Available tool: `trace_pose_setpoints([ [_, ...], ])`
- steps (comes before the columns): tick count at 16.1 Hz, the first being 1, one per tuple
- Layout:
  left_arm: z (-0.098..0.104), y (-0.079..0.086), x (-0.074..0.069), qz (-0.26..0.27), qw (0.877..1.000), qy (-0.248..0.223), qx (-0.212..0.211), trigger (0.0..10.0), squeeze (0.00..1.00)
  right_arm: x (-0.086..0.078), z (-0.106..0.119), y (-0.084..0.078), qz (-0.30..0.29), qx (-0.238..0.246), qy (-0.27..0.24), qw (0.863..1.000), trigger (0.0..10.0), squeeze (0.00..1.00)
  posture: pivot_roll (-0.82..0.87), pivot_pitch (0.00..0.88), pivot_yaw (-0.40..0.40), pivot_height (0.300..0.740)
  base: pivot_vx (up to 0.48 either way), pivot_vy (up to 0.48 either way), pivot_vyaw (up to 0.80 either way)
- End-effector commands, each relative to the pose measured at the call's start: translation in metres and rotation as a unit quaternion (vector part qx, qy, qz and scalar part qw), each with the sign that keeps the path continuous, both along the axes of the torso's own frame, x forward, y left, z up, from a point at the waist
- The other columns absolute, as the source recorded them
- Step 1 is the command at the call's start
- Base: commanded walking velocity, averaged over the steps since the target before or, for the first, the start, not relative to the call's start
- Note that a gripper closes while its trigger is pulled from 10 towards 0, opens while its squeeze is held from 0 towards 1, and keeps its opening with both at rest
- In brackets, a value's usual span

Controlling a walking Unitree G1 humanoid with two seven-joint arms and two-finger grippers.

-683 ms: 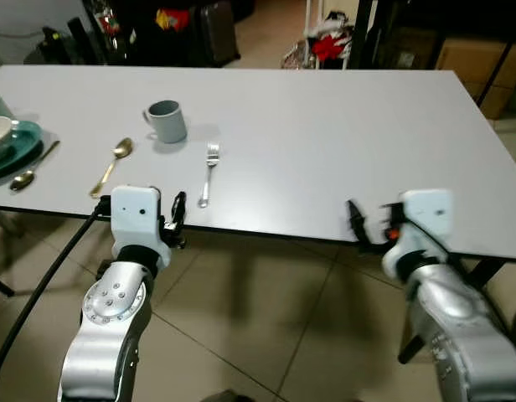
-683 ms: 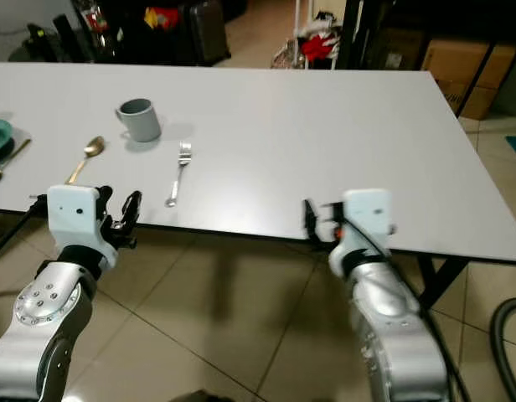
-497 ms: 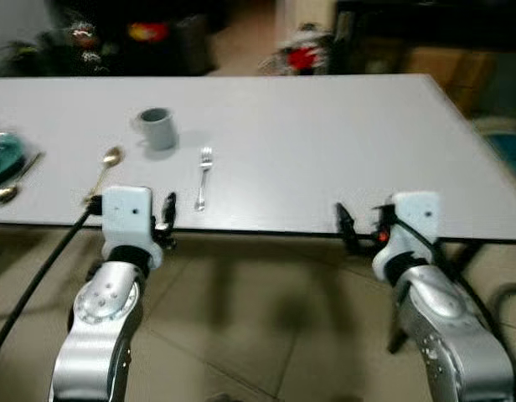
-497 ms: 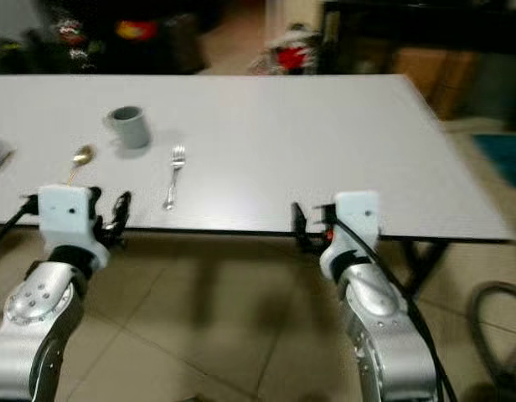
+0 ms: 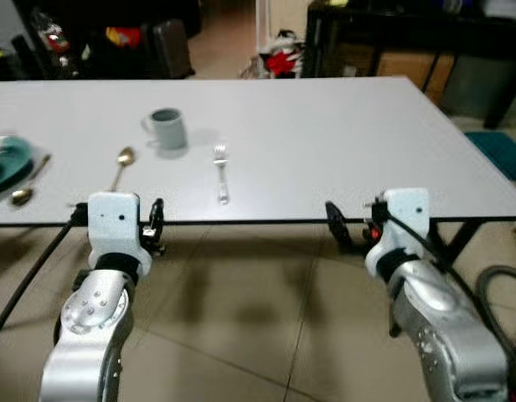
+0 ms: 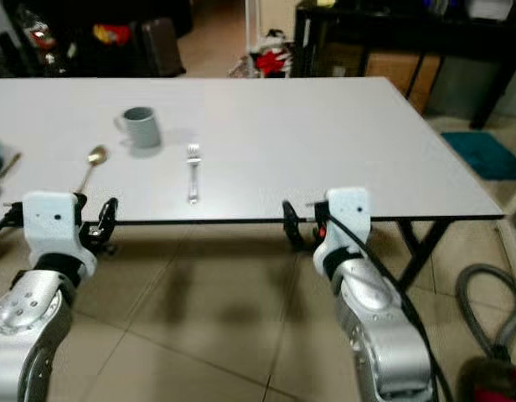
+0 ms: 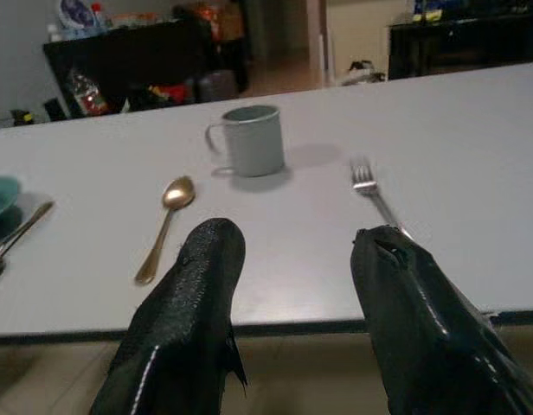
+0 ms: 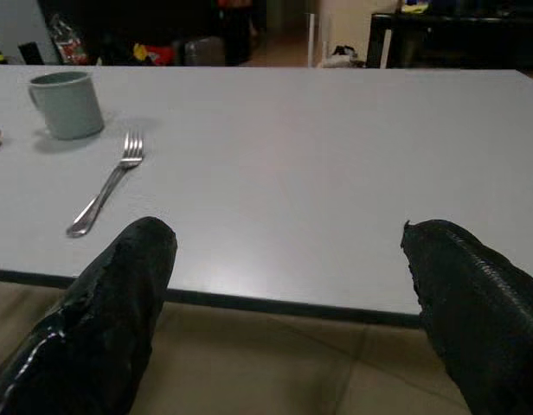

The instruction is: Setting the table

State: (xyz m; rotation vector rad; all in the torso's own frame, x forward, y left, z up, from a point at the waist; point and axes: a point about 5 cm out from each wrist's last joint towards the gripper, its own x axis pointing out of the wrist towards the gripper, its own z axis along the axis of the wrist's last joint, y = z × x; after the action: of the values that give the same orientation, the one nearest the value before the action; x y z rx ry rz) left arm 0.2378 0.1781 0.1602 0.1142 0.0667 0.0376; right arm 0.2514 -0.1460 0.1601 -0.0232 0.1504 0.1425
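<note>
A tiled floor [image 5: 241, 285] runs under a long pale grey desk [image 5: 325, 142], with dark furniture and clutter behind its far edge. Both grippers hang just short of the desk's near edge, holding and touching nothing. The left gripper [image 7: 292, 259] has its jaws apart by a moderate gap, aimed across the desk top toward the mug and cutlery. The right gripper [image 8: 288, 285] has its jaws spread wide, facing bare desk with the fork off toward its ten o'clock. The silver fork [image 5: 220, 172] lies flat on the desk near the front edge, its long axis running roughly twelve to six as the head camera sees it, tines toward twelve o'clock and handle toward the robot. At about ten o'clock from the fork stands a grey mug [image 5: 167, 128], upright, handle turned to nine o'clock. At nine o'clock from the fork lies a gold spoon [image 5: 122, 163], bowl away from the robot, handle slanting back toward the near edge. Farther toward nine o'clock, at the desk's left end, sits a teal plate [image 5: 5, 161] with a second spoon [image 5: 28, 186] just beside its rim.
</note>
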Motion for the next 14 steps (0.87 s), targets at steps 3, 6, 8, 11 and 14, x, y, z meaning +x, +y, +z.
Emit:
trace_pose_setpoints([
  [3, 0.0032, -0.0025, -0.0008, -0.003, 1.000, -0.001, 0.005, 10.0, 0.00, 0.0019, -0.0012, 0.0000, 0.004, -0.001, 0.006, 1.000, 10.0, 0.00, -0.05, 0.036, 0.053, 0.740, 0.000, 0.395, 0.00],
  [6, 0.0028, -0.0021, -0.0009, -0.002, 1.000, 0.002, 0.003, 10.0, 0.00, 0.0034, -0.0009, 0.0005, 0.004, 0.001, 0.006, 1.000, 10.0, 0.00, -0.05, 0.035, 0.055, 0.740, 0.000, 0.394, 0.00],
  [8, 0.0030, -0.0025, -0.0001, -0.003, 1.000, 0.003, 0.003, 10.0, 0.00, 0.0042, -0.0008, 0.0004, 0.004, 0.002, 0.006, 1.000, 10.0, 0.00, -0.05, 0.035, 0.057, 0.740, 0.000, 0.396, 0.00],
  [11, 0.0030, -0.0027, 0.0003, -0.005, 1.000, 0.005, 0.003, 10.0, 0.00, 0.0043, -0.0007, 0.0008, 0.004, 0.003, 0.006, 1.000, 10.0, 0.00, -0.05, 0.037, 0.059, 0.740, 0.000, 0.394, 0.00],
  [14, 0.0030, -0.0037, 0.0005, -0.007, 1.000, 0.008, 0.004, 10.0, 0.00, 0.0047, -0.0005, 0.0002, 0.005, 0.002, 0.005, 1.000, 10.0, 0.00, -0.05, 0.039, 0.061, 0.740, 0.000, 0.395, 0.00],
])
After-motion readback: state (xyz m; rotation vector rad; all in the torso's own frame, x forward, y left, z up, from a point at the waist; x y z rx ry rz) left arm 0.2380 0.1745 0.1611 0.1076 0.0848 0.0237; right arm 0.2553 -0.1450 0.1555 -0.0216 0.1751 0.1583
